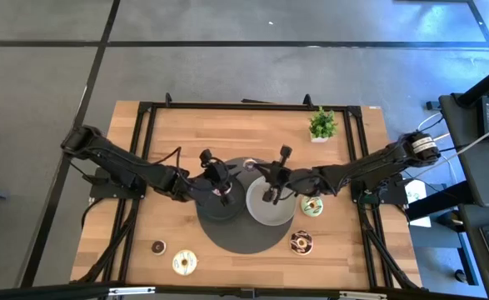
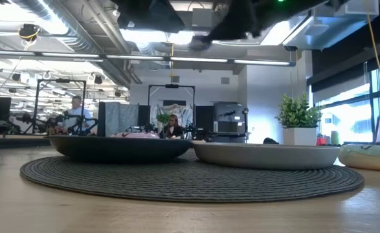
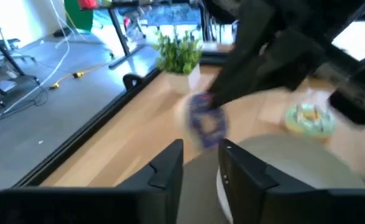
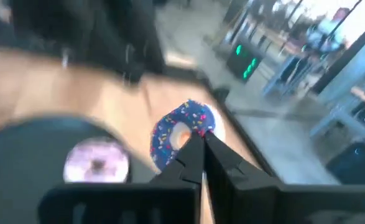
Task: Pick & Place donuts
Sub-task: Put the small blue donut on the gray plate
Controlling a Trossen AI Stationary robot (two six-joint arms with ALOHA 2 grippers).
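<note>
My right gripper [image 4: 201,142] is shut on a blue-purple donut with sprinkles [image 4: 181,132], above the far part of the round mat [image 1: 242,242], between the two plates; the left wrist view shows this donut [image 3: 206,119] too. My left gripper [image 3: 201,167] hangs open over the dark plate [image 1: 215,208], empty, a little short of that donut. A pink donut [image 4: 98,163] lies flat in the dark plate. The grey plate [image 1: 273,212] sits beside it on the mat. A green-white donut [image 1: 311,205], a chocolate one [image 1: 301,242], a cream one [image 1: 184,262] and a tiny brown one [image 1: 158,247] lie on the table. My right gripper pinches the blue-purple donut between its two fingers [image 4: 216,155], on the part of the ring [image 4: 198,127] nearest the gripper. The fingers come roughly level from the table's right. The donut is lifted clear, standing on edge with its iced face toward the wrist camera.
A small potted plant [image 1: 322,125] stands near the table's far right corner. The two arms' grippers are close together over the mat. Bare wood lies on the table's left and near parts. People sit in the room beyond the table.
</note>
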